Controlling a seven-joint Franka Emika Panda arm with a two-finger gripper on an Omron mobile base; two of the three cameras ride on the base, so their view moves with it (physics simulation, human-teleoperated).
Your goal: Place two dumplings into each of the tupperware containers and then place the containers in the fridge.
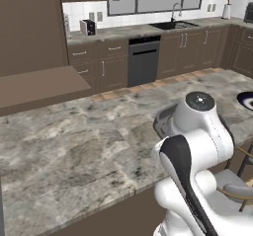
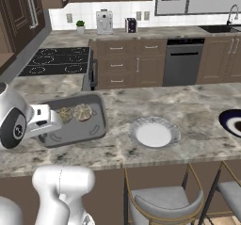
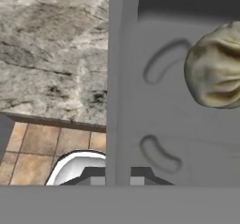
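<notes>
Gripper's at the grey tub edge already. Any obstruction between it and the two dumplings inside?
Probably not. The gripper, shut, sits at the rim of the dark grey tub, and the dumplings lie uncovered on its floor. It would need to open first.

- Two dumplings (image 2: 76,113) fill the far part of the dark grey tub (image 2: 96,125); its near floor lies bare.
- Round pale plate (image 2: 154,133) sits right of the tub, open counter (image 2: 188,108) beyond.

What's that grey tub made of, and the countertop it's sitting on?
The dark grey tub looks like matte plastic: smooth, evenly coloured walls, rounded corners, curved ridges moulded into its floor. The countertop looks like polished stone, maybe granite or marble, going by its mottled grey-brown veining. Being rendered, neither is certain.
</notes>
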